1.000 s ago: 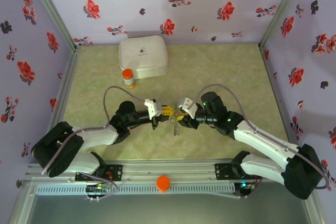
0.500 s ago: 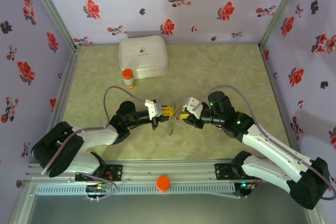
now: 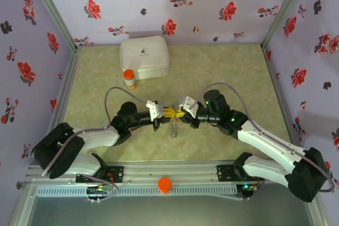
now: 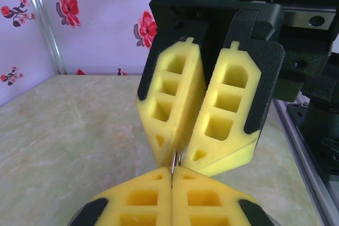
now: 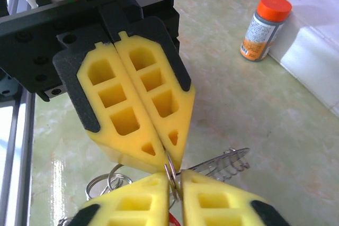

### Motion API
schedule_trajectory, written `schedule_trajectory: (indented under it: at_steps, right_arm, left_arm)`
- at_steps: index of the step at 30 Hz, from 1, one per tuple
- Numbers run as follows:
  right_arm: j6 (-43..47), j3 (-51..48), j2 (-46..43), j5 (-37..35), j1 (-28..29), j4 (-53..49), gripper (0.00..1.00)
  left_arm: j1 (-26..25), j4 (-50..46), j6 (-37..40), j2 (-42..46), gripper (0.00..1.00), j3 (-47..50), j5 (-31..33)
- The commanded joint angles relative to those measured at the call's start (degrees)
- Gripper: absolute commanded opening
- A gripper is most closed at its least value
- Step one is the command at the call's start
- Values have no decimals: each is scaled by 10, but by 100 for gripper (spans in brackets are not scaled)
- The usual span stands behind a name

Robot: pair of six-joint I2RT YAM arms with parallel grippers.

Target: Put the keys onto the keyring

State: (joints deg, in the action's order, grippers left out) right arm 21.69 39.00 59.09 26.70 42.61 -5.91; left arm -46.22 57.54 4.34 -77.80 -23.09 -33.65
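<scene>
So the marbled green table (image 3: 228,78) has a white zip case (image 3: 144,56) at the back and an orange-capped bottle (image 3: 129,79) just in front of it, and neither one matters for this job. All the action is at mid-table near the front, where the two arms meet nose to nose.

The left gripper (image 3: 170,114) has its jaws closed, with a thin metal ring (image 5: 170,174) poking out of the seam between its yellow pads. The right gripper (image 3: 179,115) is closing on that same ring from the other side, so we've almost got a two-handed hold on one tiny bit of wire. The coiled keyring (image 5: 228,161) trails off sideways from the pinch point, and from above it dangles between the fingertips, clear of both pads. A couple of small split rings (image 5: 108,180) hang beside it. We can't really pick out the keys themselves.

Our read is that we're mid-threading, with the ring held by the left gripper while the right closes on it. We can't tell whether anything is actually on yet. The next move probably needs one gripper holding firm while the other twists or slides very gently, because that wire looks like it could slip out easily.
</scene>
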Motion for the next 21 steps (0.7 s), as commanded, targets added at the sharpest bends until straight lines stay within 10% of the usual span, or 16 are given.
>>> schedule_trajectory:
  at_steps: [1,3,8,21]
  right_arm:
    - [6,18,14,24,5,7,1]
    - [20,29,17,21,4,-18,0]
    - [76,81,28,-17,14,-128,0]
    - [143,168,59,-99,75,-258,0]
  left_arm:
    - [-7,28,-10,8,0,-14,-19]
    - [-8,23,-4,15,0,-8,-1]
    - [-7,-79,39,62,44,-8,26]
    - [-7,-268,91,84,32,-64,-16]
